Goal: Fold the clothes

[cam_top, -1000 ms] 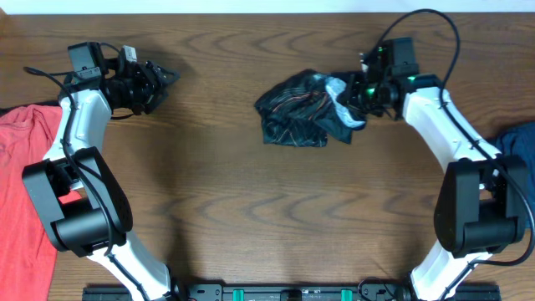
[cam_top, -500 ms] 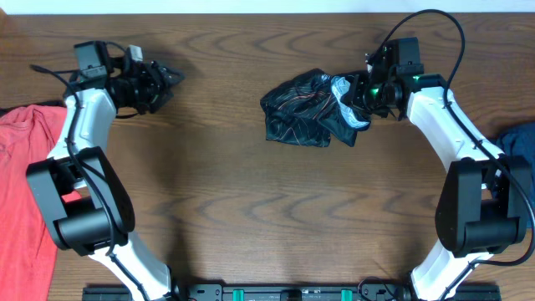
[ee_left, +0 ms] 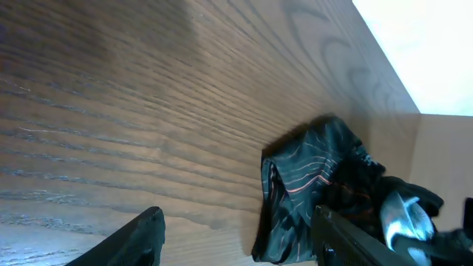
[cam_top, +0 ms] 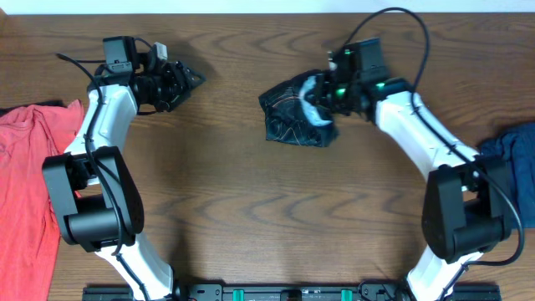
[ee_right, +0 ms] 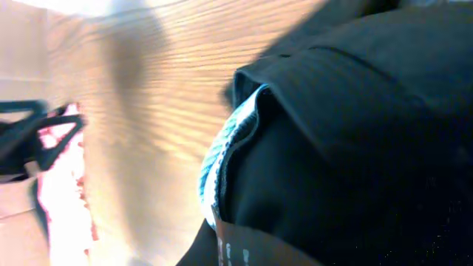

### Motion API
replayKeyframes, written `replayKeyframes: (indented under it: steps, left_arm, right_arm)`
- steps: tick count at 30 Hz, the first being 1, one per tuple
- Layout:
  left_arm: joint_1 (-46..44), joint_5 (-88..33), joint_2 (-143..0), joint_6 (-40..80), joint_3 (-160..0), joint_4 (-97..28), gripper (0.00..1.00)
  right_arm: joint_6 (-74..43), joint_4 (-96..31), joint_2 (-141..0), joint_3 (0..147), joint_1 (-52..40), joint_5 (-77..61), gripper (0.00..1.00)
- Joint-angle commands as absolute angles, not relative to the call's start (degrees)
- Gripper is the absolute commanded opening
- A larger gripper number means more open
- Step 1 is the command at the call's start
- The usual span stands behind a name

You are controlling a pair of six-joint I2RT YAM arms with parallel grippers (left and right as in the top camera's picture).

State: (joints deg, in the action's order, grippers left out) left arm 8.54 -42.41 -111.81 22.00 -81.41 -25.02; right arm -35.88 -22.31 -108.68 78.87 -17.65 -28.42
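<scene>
One limp, light jersey point(cam_top: 288, 121) sits bunched near the far edge of the bench point(cam_top: 251, 217), my right jaws pinching its collar point(cam_top: 316, 110), left jaws spread empty; I'd grip a hem next.

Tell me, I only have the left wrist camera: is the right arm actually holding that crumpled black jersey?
Observer: Yes. Overhead, the right fingers are shut on the jersey, gripping it at its pale collar end.
Operator: Is any other clothing around that I can't see?
Observer: A red garment lies spread along the left edge of the overhead view, well apart from the jersey.
</scene>
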Motion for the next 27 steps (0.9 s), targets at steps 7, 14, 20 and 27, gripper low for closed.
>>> replayKeyframes:
  steps: [7, 14, 20, 27]
  left_arm:
    - [8.27, -40.84, -111.18, 20.78, -82.74, -24.86, 0.66]
    - [8.27, -40.86, -111.18, 20.80, -82.72, -25.04, 0.66]
    - [8.27, -40.84, -111.18, 20.78, -82.72, -25.26, 0.66]
    - [8.27, -40.86, -111.18, 20.78, -82.72, -25.76, 0.66]
  right_arm:
    - [-48.31, -19.46, -104.55, 80.71, -21.08, -28.82, 0.01]
    - [-51.99, -20.08, -104.44, 83.68, -21.87, -28.47, 0.01]
    - [-53.23, -25.61, -104.51, 83.66, -27.05, -20.56, 0.01]
    - [-56.12, -32.88, -104.53, 83.55, -33.30, -11.86, 0.01]
